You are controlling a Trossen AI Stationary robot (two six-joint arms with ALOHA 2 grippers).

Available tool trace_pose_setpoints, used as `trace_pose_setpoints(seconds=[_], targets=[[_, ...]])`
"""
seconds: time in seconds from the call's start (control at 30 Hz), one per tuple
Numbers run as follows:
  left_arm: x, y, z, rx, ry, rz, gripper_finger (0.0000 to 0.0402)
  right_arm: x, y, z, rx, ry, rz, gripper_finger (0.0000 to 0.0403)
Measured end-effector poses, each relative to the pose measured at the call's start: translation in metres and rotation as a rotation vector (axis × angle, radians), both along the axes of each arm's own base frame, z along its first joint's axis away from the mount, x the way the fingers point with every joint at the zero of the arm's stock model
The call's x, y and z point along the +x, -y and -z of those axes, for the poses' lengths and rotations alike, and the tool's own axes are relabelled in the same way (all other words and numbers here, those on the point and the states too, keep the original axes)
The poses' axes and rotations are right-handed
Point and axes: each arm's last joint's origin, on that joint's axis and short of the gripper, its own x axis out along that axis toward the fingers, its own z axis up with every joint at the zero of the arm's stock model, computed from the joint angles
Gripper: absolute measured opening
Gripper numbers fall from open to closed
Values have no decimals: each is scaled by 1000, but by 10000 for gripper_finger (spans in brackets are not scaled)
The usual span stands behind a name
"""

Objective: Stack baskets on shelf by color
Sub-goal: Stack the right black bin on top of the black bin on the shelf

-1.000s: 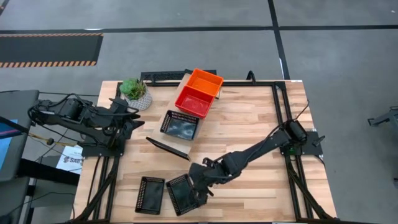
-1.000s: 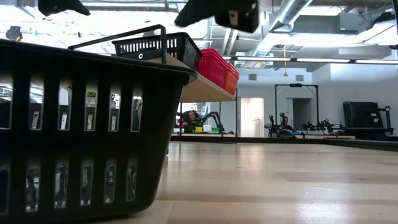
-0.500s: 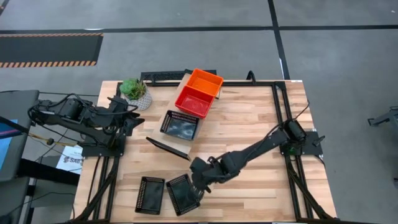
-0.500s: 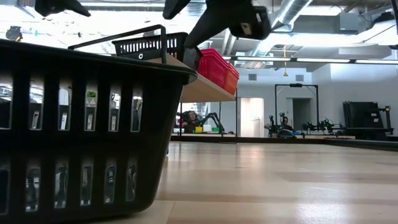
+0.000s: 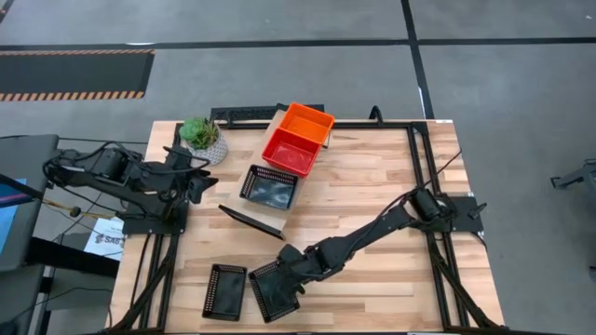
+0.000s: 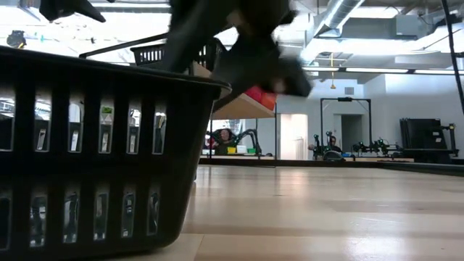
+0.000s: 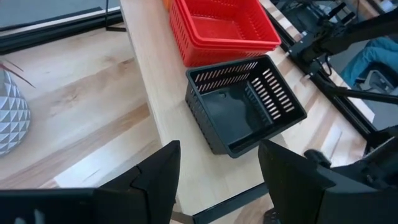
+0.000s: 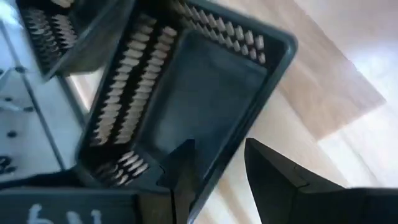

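Right now I have the right gripper point(image 5: 284, 268) over the rim of a black basket point(image 5: 272, 292) lying loose on the table, well in front of the shelf point(image 5: 279, 172); its fingers point(image 8: 273, 171) straddle the basket wall, spread apart. On the shelf sit orange point(image 5: 305, 121), red point(image 5: 291, 152) and another black basket point(image 5: 270, 187). The left gripper point(image 5: 194, 177) waits beside the shelf, fingers spread.

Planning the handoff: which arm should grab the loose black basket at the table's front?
Right. Its tool is open astride that black basket's rim; the left tool waits beside the shelf.
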Motion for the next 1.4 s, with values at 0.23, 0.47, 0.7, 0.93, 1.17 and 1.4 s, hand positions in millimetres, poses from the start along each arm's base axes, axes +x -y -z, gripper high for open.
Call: trace_pose_setpoints(seconds=[0.23,0.47,0.7,0.93,1.17,1.4], targets=[[7,1,2,26,-28,-14,204,4,-1,16,9,-21,-4,163],[10,2,3,44,-40,-15,204,5,-2,25,18,-44,-10,125],[9,1,3,55,-44,-8,204,6,0,25,12,-44,-11,11],[9,1,3,56,-46,-7,204,9,-2,9,8,-14,-33,13],[8,1,4,59,-56,-6,204,5,-3,-26,-92,-74,-85,36],[7,1,5,62,-71,-6,204,8,-4,-40,-141,-24,-191,118]])
